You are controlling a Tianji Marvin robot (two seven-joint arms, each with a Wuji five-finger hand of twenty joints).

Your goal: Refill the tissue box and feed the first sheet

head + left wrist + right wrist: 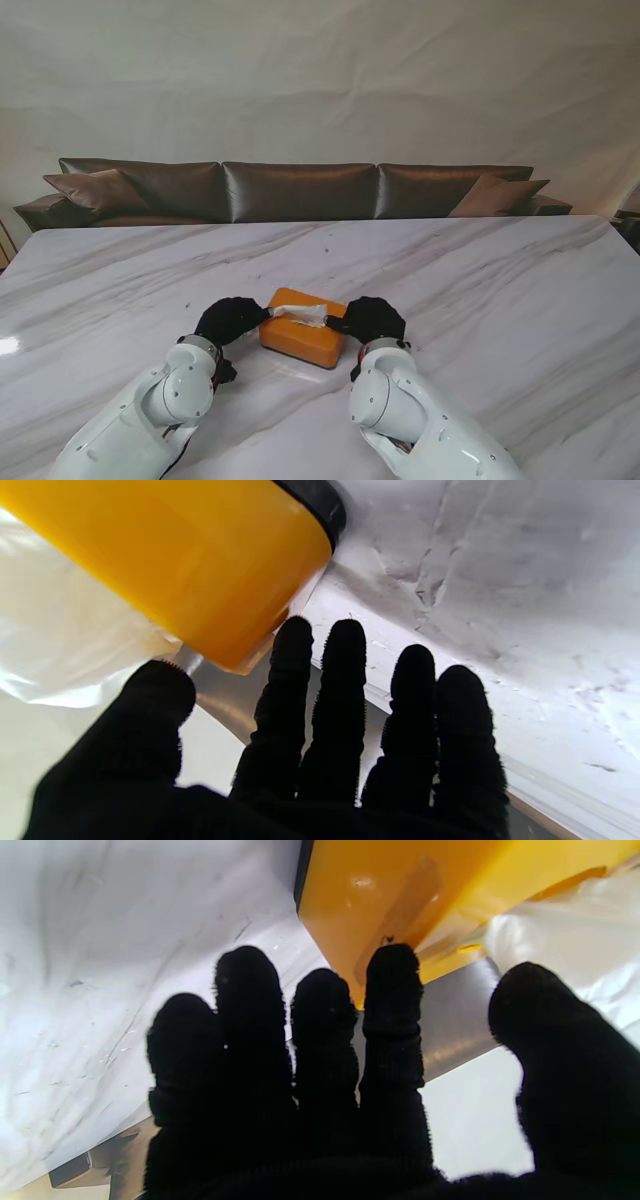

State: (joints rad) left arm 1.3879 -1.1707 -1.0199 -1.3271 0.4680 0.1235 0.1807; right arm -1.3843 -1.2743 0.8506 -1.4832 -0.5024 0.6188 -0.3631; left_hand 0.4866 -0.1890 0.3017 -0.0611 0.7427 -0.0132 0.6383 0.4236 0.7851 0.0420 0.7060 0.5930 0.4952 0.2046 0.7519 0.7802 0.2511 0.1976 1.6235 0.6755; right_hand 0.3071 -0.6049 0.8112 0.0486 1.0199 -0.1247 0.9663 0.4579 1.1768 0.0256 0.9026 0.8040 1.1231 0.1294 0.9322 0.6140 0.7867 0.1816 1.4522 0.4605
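My left hand (pixel 229 320) and right hand (pixel 371 319), fingers spread and holding nothing, flank the orange rectangular tissue box (pixel 300 335) on the white marble worktop (pixel 480 290); a crumpled white tissue pack (pixel 300 315) lies across its top.

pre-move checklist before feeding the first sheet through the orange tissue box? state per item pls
1. Tissue box flat on table: ok.
2. White tissue lies on top of box: ok.
3. Left hand at box's left end: ok.
4. Right hand at box's right end: ok.
5. Either hand's fingers pinching tissue: cannot tell.
6. Sheet already through the slot: cannot tell.
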